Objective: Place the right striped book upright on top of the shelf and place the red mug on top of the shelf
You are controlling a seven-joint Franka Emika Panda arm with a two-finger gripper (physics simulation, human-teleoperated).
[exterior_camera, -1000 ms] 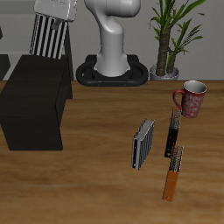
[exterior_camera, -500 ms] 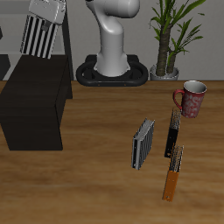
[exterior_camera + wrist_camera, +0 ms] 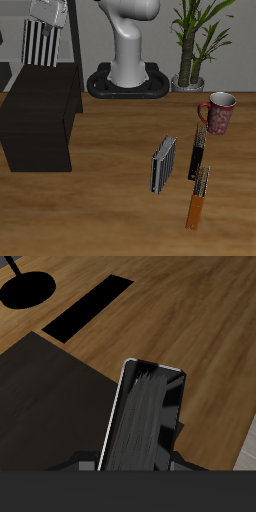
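The gripper (image 3: 48, 14) appears clamped on the right striped book (image 3: 41, 42), held upright above the shelf (image 3: 40, 115). Far across the table, the red mug (image 3: 217, 113) stands behind a grey striped book (image 3: 163, 165), dark book (image 3: 196, 152) and orange book (image 3: 199, 197).

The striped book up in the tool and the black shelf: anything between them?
Nothing: the exterior view shows only a gap between the right striped book and the shelf.

right striped book (image 3: 42, 43) upright above the black shelf (image 3: 40, 115), red mug (image 3: 218, 113) standing on table
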